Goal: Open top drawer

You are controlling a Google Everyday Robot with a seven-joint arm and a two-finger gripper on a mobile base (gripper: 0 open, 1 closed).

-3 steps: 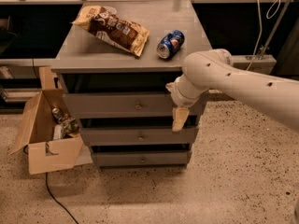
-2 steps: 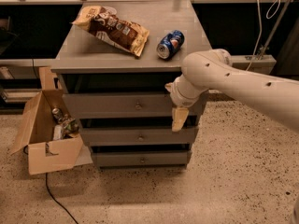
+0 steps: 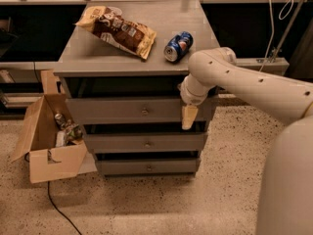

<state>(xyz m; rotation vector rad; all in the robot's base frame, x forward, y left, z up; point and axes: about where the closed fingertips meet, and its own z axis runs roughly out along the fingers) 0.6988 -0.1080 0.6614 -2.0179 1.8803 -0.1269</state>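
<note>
The top drawer [image 3: 107, 110] is the widest grey front of the cabinet, with a small round metal knob [image 3: 145, 112] at its centre. A dark gap shows between it and the cabinet top [image 3: 98, 62]. My gripper [image 3: 189, 117] hangs at the end of the white arm [image 3: 234, 80], pointing down in front of the right end of the top drawer front. It is well to the right of the knob and holds nothing that I can see.
Two narrower grey drawers, the middle one [image 3: 117, 143] and the bottom one [image 3: 122, 167], sit below. A chip bag [image 3: 117, 31] and a blue soda can [image 3: 178, 46] lie on the cabinet top. An open cardboard box [image 3: 49, 153] stands at the left, with a black cable [image 3: 58, 207] on the floor.
</note>
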